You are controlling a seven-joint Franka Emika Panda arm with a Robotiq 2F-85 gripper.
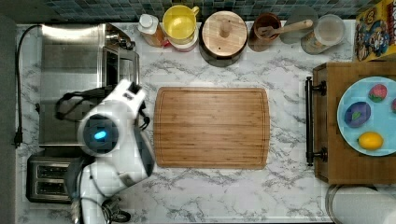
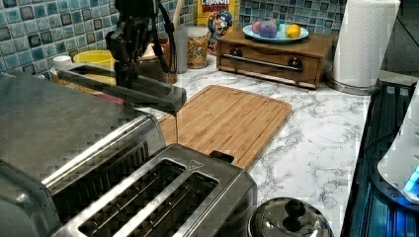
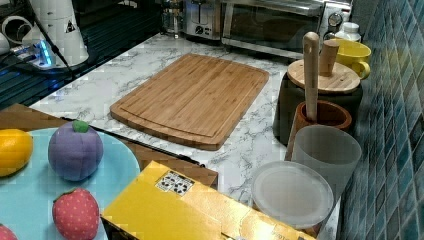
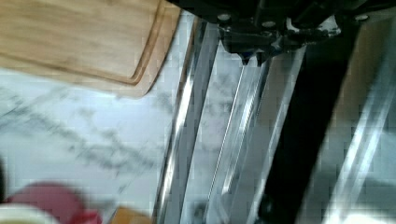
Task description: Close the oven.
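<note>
Gripper (image 2: 124, 79) sits right on the upper edge of the oven door (image 2: 148, 94). In the wrist view its tips (image 4: 254, 57) look drawn narrow, close together, with nothing between them, so you are pushing with it rather than clamping anything.

The oven (image 1: 70, 84) stands just off the short end of the bamboo cutting board (image 1: 211, 127), on the top view's left of the board. The two-slot toaster (image 1: 46, 179) sits beside it on the same side of the board.

You appear to be in the closing push itself. In the left view the door edge is up at about the level of the oven's roof and leans out toward the board. In the right view the glass front (image 3: 270, 25) looks close to upright. I judge the door still partly open; a wide gap remains at the top.

For the next move, press away from the cutting board and into the oven body, following the door's arc rather than bearing down on it. The wrist view shows the steel bar handle (image 4: 184, 126) running along just beside the tips, so watch that they do not slide off the smooth metal edge. Ease the last stretch so the door meets the frame squarely, and only then back away toward the board.
</note>
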